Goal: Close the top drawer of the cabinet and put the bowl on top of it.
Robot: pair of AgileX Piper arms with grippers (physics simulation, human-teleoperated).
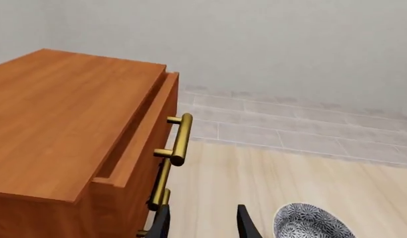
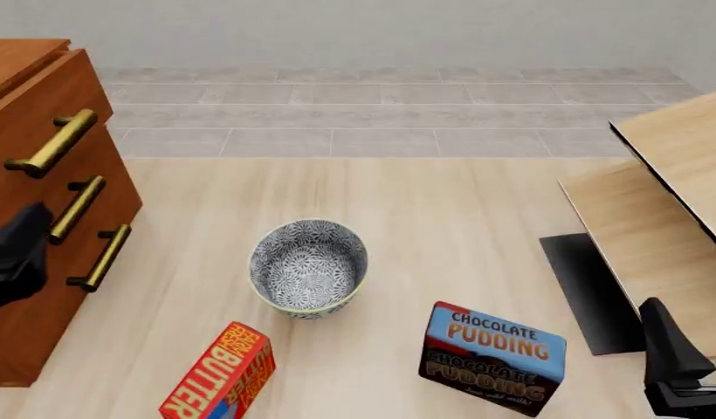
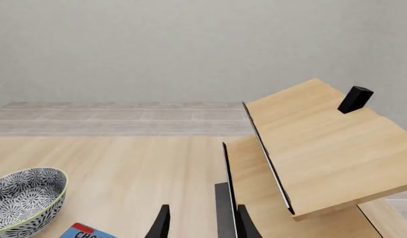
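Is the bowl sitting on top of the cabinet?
No, the bowl stands on the table, beside the cabinet, near the butter and pudding boxes.

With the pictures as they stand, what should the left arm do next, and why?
Probably ease the left pincer forward against the top drawer front and push it shut. The left wrist view shows a gap behind that front, so it stands out from the cabinet. The bowl sits untouched on the table, and the pincer holds nothing.
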